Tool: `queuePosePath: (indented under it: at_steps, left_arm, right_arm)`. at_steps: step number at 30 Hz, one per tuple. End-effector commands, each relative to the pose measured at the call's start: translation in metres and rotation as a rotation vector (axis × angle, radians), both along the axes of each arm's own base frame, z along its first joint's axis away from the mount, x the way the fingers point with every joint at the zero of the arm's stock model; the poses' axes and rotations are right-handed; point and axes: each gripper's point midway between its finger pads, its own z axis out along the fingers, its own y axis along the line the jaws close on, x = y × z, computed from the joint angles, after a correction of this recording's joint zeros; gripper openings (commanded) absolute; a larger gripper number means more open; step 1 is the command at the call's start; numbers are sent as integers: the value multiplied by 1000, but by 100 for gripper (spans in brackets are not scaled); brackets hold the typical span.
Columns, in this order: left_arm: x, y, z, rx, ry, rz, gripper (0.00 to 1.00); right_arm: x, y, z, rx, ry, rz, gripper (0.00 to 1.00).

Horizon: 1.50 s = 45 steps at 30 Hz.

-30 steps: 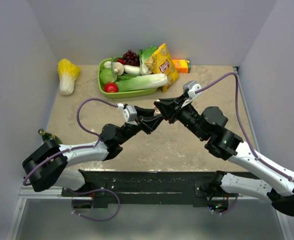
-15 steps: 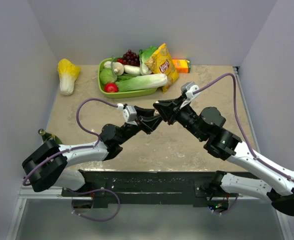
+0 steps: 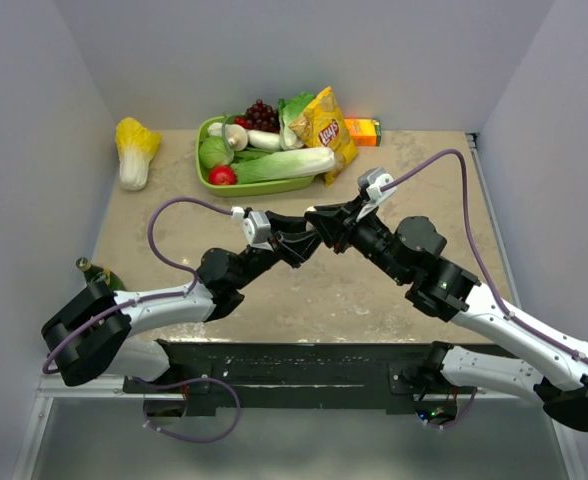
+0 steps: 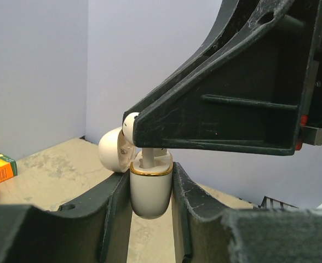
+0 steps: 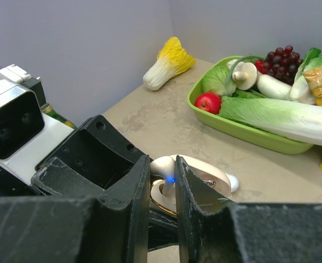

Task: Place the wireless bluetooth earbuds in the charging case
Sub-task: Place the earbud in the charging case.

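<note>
- The charging case (image 4: 150, 192) is up off the desk (image 3: 374, 290), clamped upright by its body in the left gripper (image 4: 151, 183), with its lid (image 4: 113, 150) swung open behind it.
- Directly above the case, the right gripper (image 5: 162, 186) is closed narrowly on one earbud (image 5: 163, 176) (a small blue light shows on it).
- The earbud's stem points down and already passes the case's gold rim (image 4: 150, 171), so I judge this bud partly in but not fully seated.
- What is left: pressing it home, releasing it, and handling the second earbud; I cannot tell whether that one already sits inside the case, as the grippers hide the interior.
- A small white thing shows on the desk just beyond the case's lid.
- Well beyond the case, toward the back wall, a green tray (image 3: 259, 187) holds grapes (image 3: 262, 113), a mushroom (image 3: 236, 135), leafy greens (image 3: 284, 165) and a red fruit (image 3: 222, 175).
- A chip bag (image 3: 324, 130) leans at that tray's side.
</note>
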Motion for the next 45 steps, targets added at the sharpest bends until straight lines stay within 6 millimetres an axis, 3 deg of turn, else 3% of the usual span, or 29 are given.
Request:
queuePosePath:
  at_steps: [1, 18, 20, 21, 24, 38, 43, 45]
  left_arm:
    - [-10, 17, 62, -159, -147, 23, 0]
    - [-9, 17, 66, -164, -154, 26, 0]
    - [-9, 17, 65, -163, -153, 26, 0]
    - [-10, 17, 66, -164, -153, 24, 0]
    - [-9, 18, 63, -161, -150, 25, 0]
    - [-12, 22, 61, -164, -147, 28, 0]
    - [-11, 21, 57, -157, -142, 28, 0]
    - [-10, 20, 55, -151, -140, 31, 0]
  right_arm:
    - [-6, 2, 6, 24, -9, 28, 0]
    - [-12, 2, -1, 20, 13, 37, 0]
    - [-11, -1, 1, 26, 17, 22, 8]
    - [-10, -3, 2, 32, 22, 6, 20]
    - [-7, -9, 8, 57, 29, -26, 33]
    - [-7, -38, 48, 154, 8, -122, 48]
    - [-8, -34, 42, 93, 19, -105, 50]
    - [-7, -30, 45, 72, 14, -96, 56]
